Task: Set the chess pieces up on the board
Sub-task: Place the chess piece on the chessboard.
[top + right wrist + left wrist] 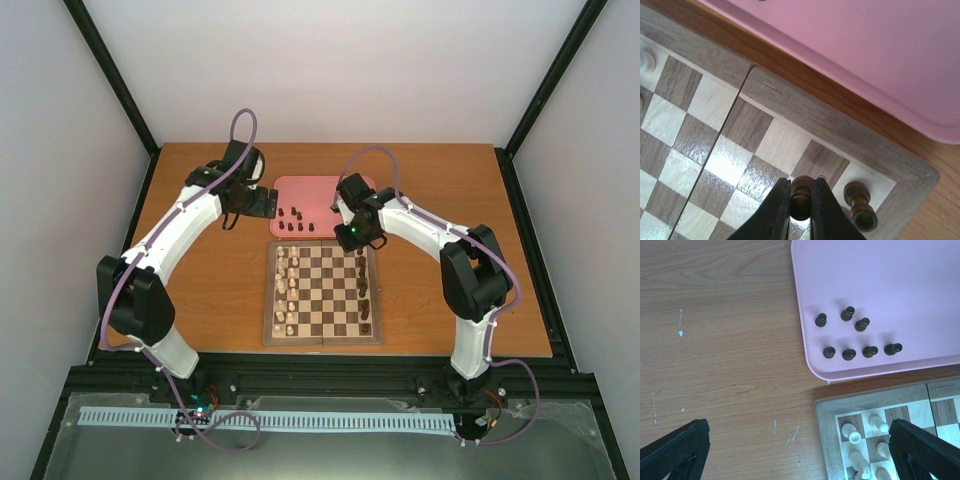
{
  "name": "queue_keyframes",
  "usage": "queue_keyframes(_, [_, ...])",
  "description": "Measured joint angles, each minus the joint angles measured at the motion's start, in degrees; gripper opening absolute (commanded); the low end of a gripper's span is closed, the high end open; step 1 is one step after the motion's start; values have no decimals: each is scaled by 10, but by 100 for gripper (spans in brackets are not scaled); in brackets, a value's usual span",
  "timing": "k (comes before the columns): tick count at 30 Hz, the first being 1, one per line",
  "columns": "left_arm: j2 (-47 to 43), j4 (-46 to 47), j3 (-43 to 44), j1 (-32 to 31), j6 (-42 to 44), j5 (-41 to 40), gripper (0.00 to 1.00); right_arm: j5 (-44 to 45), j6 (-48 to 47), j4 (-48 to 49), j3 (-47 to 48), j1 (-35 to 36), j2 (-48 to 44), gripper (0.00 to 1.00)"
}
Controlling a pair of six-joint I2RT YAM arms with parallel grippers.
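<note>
1. Brown-and-tan checks cover the square wooden chessboard (322, 341), which we see from above on the orange-brown wooden table (200, 290) between the two arms. Cream-white pieces (285, 290) line its left side. Tiny dark brown chess pieces (365, 290) stand along its right edge, and more sit on the pink rounded tray (318, 186) just beyond the board. The left gripper (262, 203) hangs at the tray's left edge; the right gripper (360, 240) is over the board's far right corner.
2. From the left wrist, we find the black fingers (677, 450) spread wide with nothing between them, above bare table and the board's corner. Seven chess pieces (849, 354) stand upright on the tray (900, 280), near its rounded corner.
3. From the right wrist, we see the fingers (777, 210) pinching one dark piece (801, 192) over the square beside the corner. Another pawn-like figure (860, 202) stands on the corner square, just beside the held one. We cannot tell whether the held piece touches the board.
</note>
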Motion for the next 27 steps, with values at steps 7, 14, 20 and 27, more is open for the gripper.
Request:
queue_keyframes(7, [0,0,-1,0,0,0,100,6,0,14,0,0,20,3])
queue_keyframes(14, [0,0,-4,0,0,0,100,15,0,18,-1,0,24,3])
queue_keyframes(20, [0,0,-4,0,0,0,100,19,0,18,-2,0,25,4])
queue_keyframes(27, [0,0,-5,0,0,0,100,20,-2,18,-4,0,25,12])
